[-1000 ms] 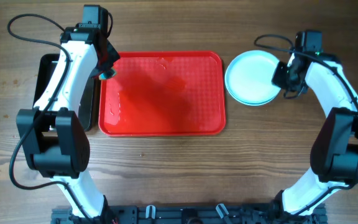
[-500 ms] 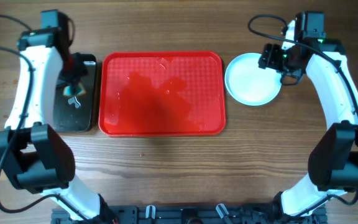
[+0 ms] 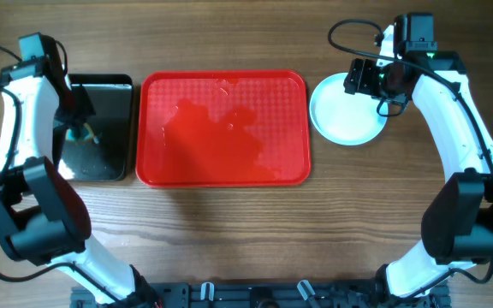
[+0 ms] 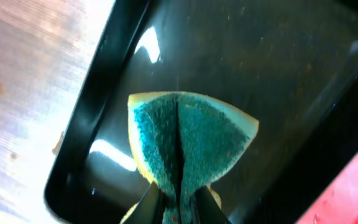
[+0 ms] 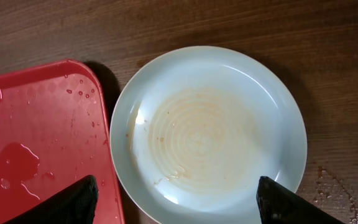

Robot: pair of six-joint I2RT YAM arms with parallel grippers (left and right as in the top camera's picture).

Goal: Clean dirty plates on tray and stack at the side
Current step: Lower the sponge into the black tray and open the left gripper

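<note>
Taking the far edge of the table as twelve o'clock, the red tray (image 3: 223,128) is lying at the middle of the wooden table (image 3: 229,231). Nothing but water is sitting on it, and a wet film and droplets are glistening on its textured surface. The plates (image 3: 347,115) are resting off the tray, on the wood just beside its three o'clock edge. From above they are showing as one round pale disc, so I cannot tell how many are stacked there. In the right wrist view the top face (image 5: 210,130) is carrying faint orange-brown rings and smears.

The right gripper (image 3: 362,79) is hovering over the one o'clock rim of the plates with its fingers spread wide and nothing between them.

At nine o'clock of the red tray, just beside it, a black tray (image 3: 101,128) is lying. The left gripper (image 4: 178,199) is hanging over it, pinching a sponge (image 4: 188,140), green-faced and yellow-backed, which is folding in the grip above the glossy black floor.
</note>
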